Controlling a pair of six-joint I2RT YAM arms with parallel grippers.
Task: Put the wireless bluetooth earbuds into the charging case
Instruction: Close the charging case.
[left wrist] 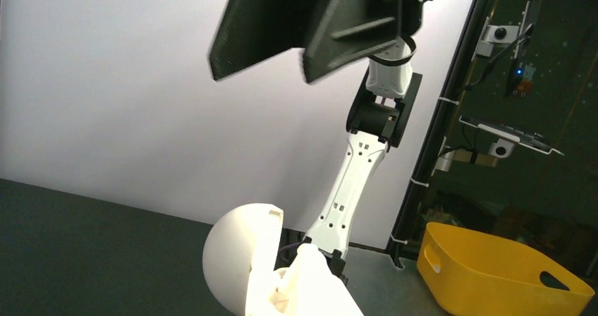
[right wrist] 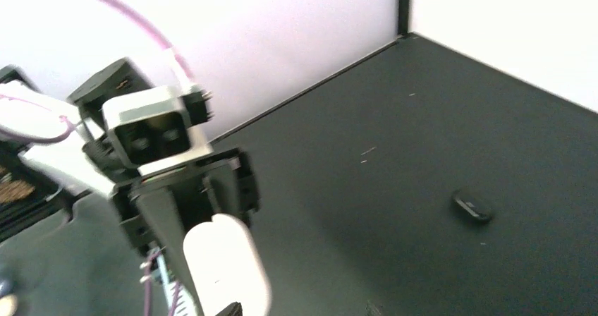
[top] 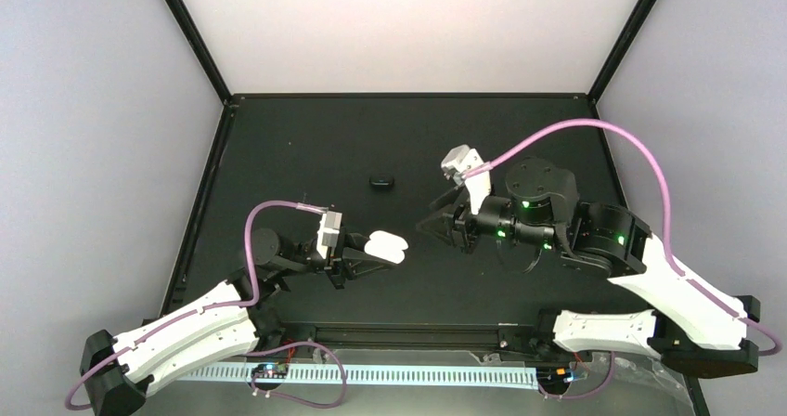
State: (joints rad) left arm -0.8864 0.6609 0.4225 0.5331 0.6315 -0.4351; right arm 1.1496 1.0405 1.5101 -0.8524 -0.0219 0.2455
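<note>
My left gripper (top: 369, 252) is shut on a white charging case (top: 387, 246) and holds it above the table with the lid hinged open. In the left wrist view the case (left wrist: 243, 256) fills the bottom centre, overexposed, and I cannot make out what lies inside. My right gripper (top: 432, 219) points left toward the case, a short gap away, with its jaws apart. It also hangs at the top of the left wrist view (left wrist: 282, 69). The right wrist view shows the white case (right wrist: 226, 266) close below. No earbud can be made out in any view.
A small black case (top: 381, 182) lies shut on the black table (top: 306, 147) behind the grippers, and also shows in the right wrist view (right wrist: 472, 207). A yellow bin (left wrist: 493, 274) stands beyond the table's front edge. White walls enclose the table.
</note>
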